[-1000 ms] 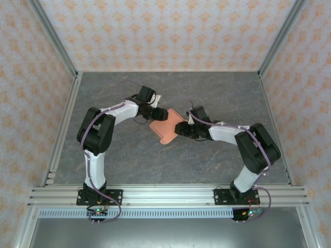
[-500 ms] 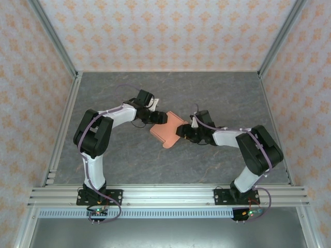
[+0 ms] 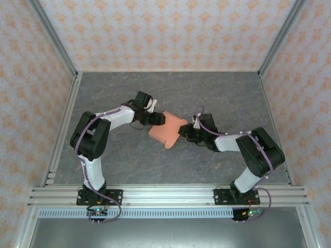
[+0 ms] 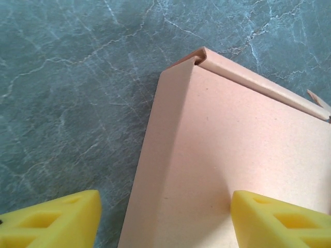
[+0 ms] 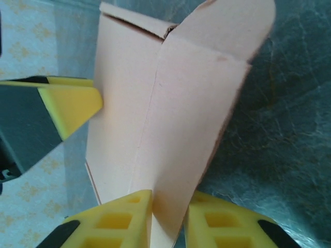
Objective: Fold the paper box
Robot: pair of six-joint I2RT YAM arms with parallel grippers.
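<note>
The salmon-orange paper box (image 3: 166, 130) lies in the middle of the table, between the two arms. My right gripper (image 3: 182, 132) comes at it from the right. In the right wrist view this gripper (image 5: 168, 222) is closing on the near edge of a box panel (image 5: 176, 103), whose rounded flap points away. My left gripper (image 3: 156, 119) is at the box's upper left corner. In the left wrist view it (image 4: 165, 222) stands open astride the box's creased side (image 4: 232, 139), one finger over the card and the other over the table. One of its fingers (image 5: 72, 106) also appears in the right wrist view, beside the box.
The grey marbled table (image 3: 217, 93) is bounded by patterned walls on three sides and an aluminium rail (image 3: 165, 194) at the near edge. There is free surface on all sides of the box.
My right gripper is closing on the box's edge. The left gripper has shifted slightly down along the box. The box has turned a little.
</note>
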